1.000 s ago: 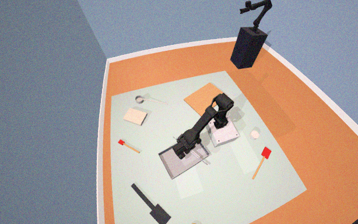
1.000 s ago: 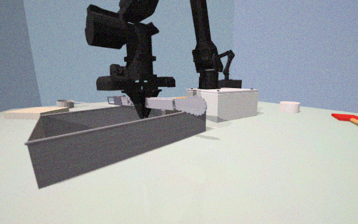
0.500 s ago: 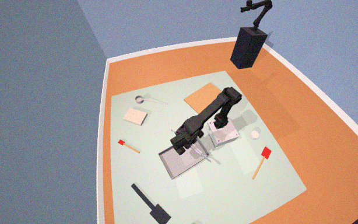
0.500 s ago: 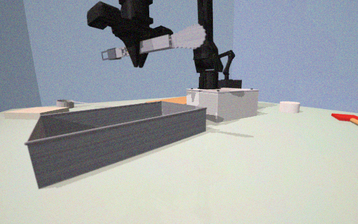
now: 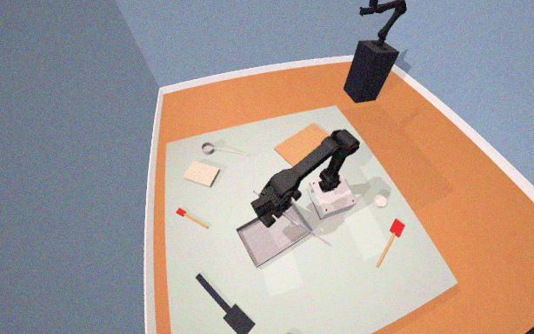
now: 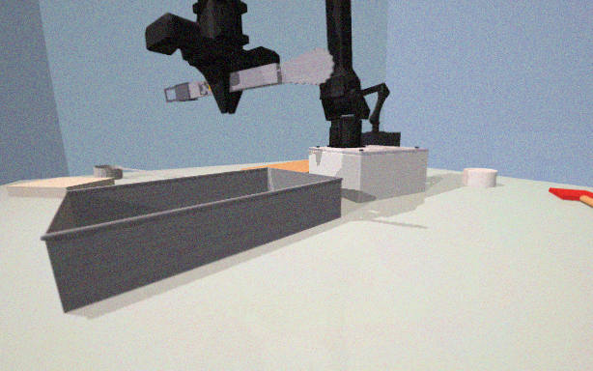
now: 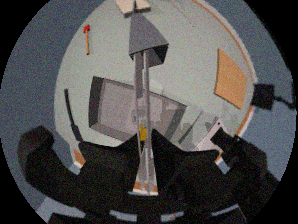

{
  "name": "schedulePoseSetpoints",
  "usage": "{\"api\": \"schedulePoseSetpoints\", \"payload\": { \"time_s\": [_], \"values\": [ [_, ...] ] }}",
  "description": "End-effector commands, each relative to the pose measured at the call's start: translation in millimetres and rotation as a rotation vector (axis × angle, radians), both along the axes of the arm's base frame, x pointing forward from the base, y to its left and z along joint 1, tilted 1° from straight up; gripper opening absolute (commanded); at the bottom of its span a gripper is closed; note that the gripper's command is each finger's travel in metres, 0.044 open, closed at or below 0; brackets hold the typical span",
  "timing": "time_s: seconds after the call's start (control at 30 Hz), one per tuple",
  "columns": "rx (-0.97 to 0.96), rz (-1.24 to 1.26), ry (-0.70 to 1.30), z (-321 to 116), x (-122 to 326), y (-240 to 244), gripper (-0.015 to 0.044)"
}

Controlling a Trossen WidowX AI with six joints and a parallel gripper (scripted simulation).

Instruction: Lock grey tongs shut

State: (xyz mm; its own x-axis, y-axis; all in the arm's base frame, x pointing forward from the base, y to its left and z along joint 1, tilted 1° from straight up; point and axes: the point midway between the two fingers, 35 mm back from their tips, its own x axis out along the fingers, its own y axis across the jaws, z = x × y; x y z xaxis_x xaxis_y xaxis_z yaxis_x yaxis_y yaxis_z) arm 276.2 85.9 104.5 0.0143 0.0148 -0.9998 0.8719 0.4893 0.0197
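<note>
The grey tongs (image 6: 256, 76) (image 7: 140, 75) are squeezed shut and held in the air, well above the roasting tin (image 5: 261, 243) (image 6: 193, 237) (image 7: 112, 105). In the exterior view they lie nearly level, with the scalloped tips a little higher than the hinge end. My gripper (image 5: 267, 216) (image 6: 227, 103) (image 7: 148, 131) is shut on the tongs nearer their hinge end. The tin is empty. The orange wooden board (image 5: 300, 143) (image 6: 290, 165) (image 7: 231, 79) lies flat behind the robot base (image 5: 332, 197) (image 6: 372, 169).
On the pale mat lie a cream tile (image 5: 201, 173), a small strainer (image 5: 209, 148), two red spatulas (image 5: 191, 217) (image 5: 391, 239), a black turner (image 5: 222, 301) and a white cup (image 5: 380, 200) (image 6: 479, 177). A second robot arm on a dark pedestal stands at the far corner.
</note>
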Motion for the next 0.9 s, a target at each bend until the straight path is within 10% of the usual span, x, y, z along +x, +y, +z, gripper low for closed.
{"api": "schedulePoseSetpoints", "payload": {
  "time_s": [0.0,0.87],
  "values": [
    [-0.003,0.041,-0.008,0.3,7.1,-17.6,-0.0150],
    [-0.022,0.426,-0.016,1.6,19.2,-148.9,-0.0150]
  ]
}}
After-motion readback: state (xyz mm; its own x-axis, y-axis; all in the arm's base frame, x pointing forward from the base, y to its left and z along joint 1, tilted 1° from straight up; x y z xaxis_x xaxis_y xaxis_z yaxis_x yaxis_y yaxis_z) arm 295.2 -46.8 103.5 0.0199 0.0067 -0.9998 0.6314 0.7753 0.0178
